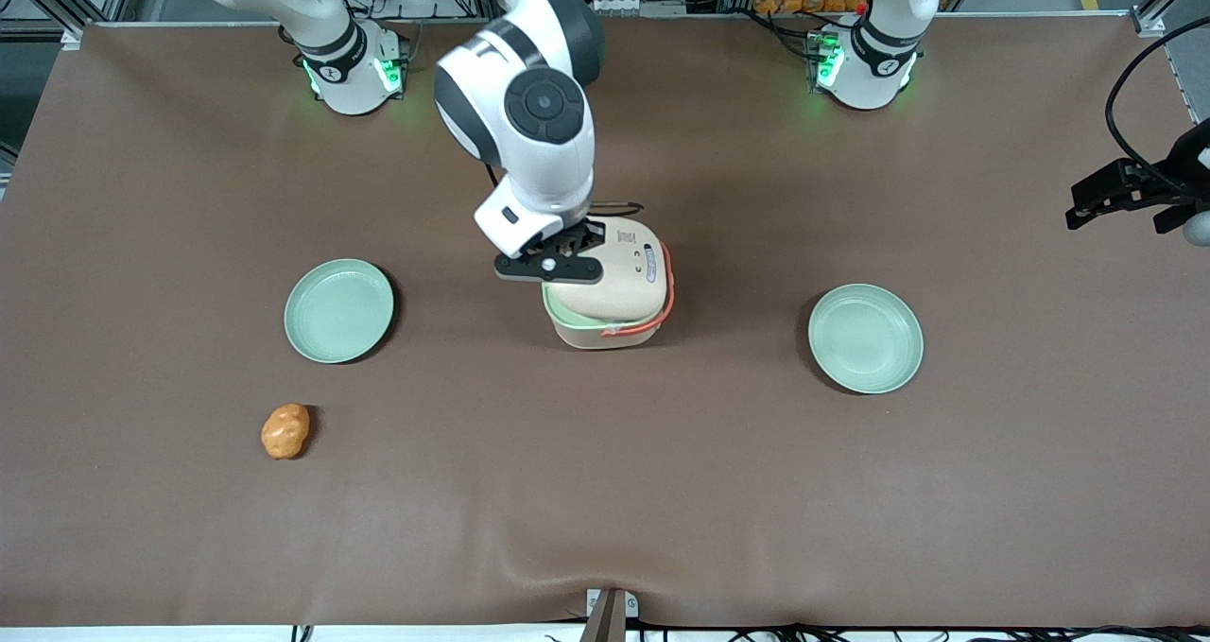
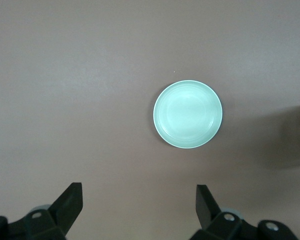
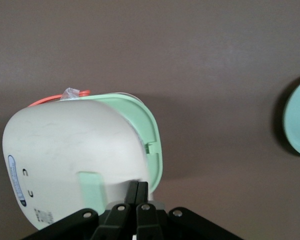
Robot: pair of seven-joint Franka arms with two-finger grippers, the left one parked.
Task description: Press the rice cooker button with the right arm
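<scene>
gripper (image 3: 137, 192), fingers together, seemingly touches cream, green-rimmed rice cooker (image 3: 75, 150).

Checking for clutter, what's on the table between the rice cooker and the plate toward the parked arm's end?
Nothing: the front view shows bare brown cloth between the rice cooker and that plate. The tool, shut, is at the cooker's lid.

The white jointed right arm (image 1: 529, 112) bends down low, its black two-finger gripper (image 3: 137, 192) with fingers pressed tight together.
</scene>
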